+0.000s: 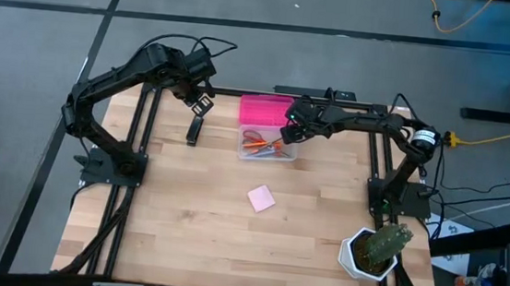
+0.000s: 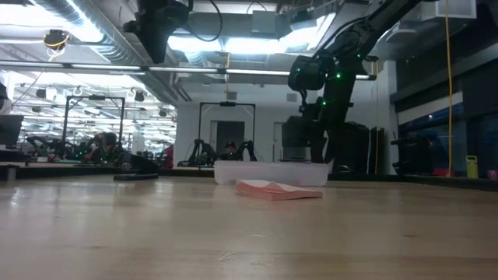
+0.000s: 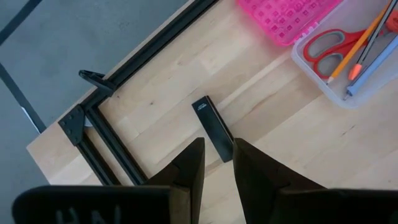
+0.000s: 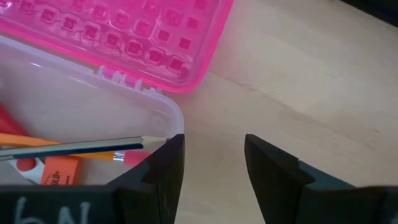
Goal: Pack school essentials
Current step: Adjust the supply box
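Observation:
The clear box (image 1: 268,148) sits near the table's far edge with its pink lid (image 1: 264,110) lying open behind it. Inside are red-handled scissors (image 3: 328,50), an orange pencil (image 3: 367,28), slim pens (image 3: 373,57) and an orange-red piece (image 4: 59,172). A pencil (image 4: 74,147) lies with its tip by the box rim. My right gripper (image 4: 214,155) is open over the box's right rim (image 4: 176,118). My left gripper (image 3: 217,165) is open, raised above the small black oblong item (image 3: 212,127), which lies flat on the table. The pink notepad (image 1: 261,197) lies flat mid-table.
A cactus in a white pot (image 1: 373,251) stands at the table's near right corner. Black frame rails (image 3: 99,134) run along the left and far edges. Bare wood spreads across the near half of the table (image 1: 182,238).

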